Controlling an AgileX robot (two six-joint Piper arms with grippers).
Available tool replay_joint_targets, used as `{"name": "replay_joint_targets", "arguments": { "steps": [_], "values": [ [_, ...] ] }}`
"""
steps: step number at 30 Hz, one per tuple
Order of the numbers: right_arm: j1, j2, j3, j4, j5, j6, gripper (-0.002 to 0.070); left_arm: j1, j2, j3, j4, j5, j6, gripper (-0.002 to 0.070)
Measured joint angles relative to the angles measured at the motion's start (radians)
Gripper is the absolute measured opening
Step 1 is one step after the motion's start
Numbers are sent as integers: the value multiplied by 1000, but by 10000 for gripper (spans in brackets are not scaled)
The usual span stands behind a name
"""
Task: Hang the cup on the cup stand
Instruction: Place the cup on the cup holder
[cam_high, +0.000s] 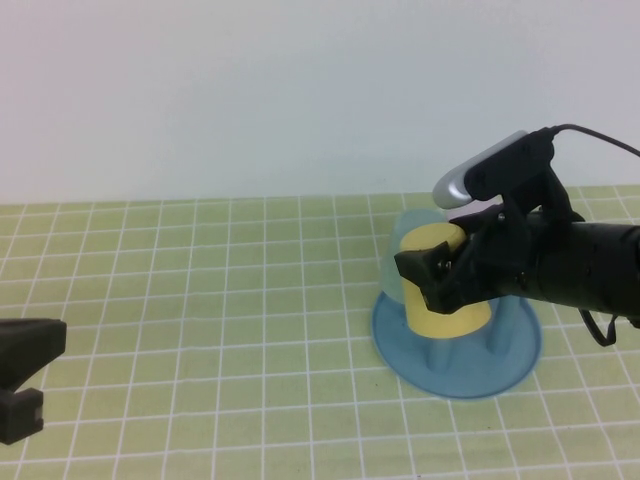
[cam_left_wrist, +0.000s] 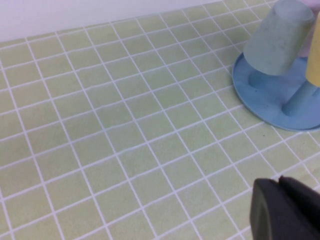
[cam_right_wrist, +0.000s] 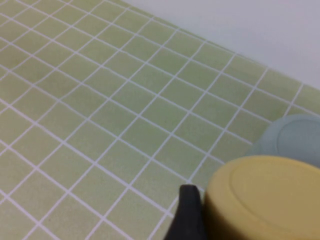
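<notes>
The yellow cup (cam_high: 452, 318) is upside down, its base up, over the blue cup stand (cam_high: 470, 377) at the right of the table. My right gripper (cam_high: 432, 272) is open around the side of the cup, which is just above the dish. Blue pegs (cam_high: 495, 338) show under its rim. In the right wrist view one black finger (cam_right_wrist: 187, 217) sits beside the cup (cam_right_wrist: 265, 200). My left gripper (cam_high: 20, 378) sits at the table's left front, far from the stand, with its fingers (cam_left_wrist: 285, 210) together and empty. The stand (cam_left_wrist: 265, 97) and a sliver of the cup (cam_left_wrist: 314, 55) show in the left wrist view.
A mint-green cup (cam_high: 405, 235) hangs upside down on a peg at the stand's far left side, right beside the yellow cup; it also shows in the wrist views (cam_left_wrist: 277, 37) (cam_right_wrist: 295, 135). The green tiled mat (cam_high: 200, 300) covers the table. A white wall stands behind.
</notes>
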Motion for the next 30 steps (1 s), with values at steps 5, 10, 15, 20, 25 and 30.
{"name": "replay_joint_targets", "arguments": {
  "steps": [5, 10, 15, 20, 25, 30],
  "values": [
    [0, 0, 0, 0, 7, -2, 581, 0, 0, 0, 0, 2, 15, 0],
    [0, 0, 0, 0, 11, -2, 650, 0, 0, 0, 0, 2, 15, 0],
    [0, 0, 0, 0, 11, -2, 686, 0, 0, 0, -2, 6, 15, 0],
    [0, 0, 0, 3, 14, -2, 692, 0, 0, 0, -2, 19, 15, 0],
    [0, 0, 0, 2, 23, 39, 562, 0, 0, 0, -2, 82, 21, -1],
    [0, -27, 0, -2, 42, 64, 195, 0, -15, 3, -2, 146, 21, 0]
  ]
}}
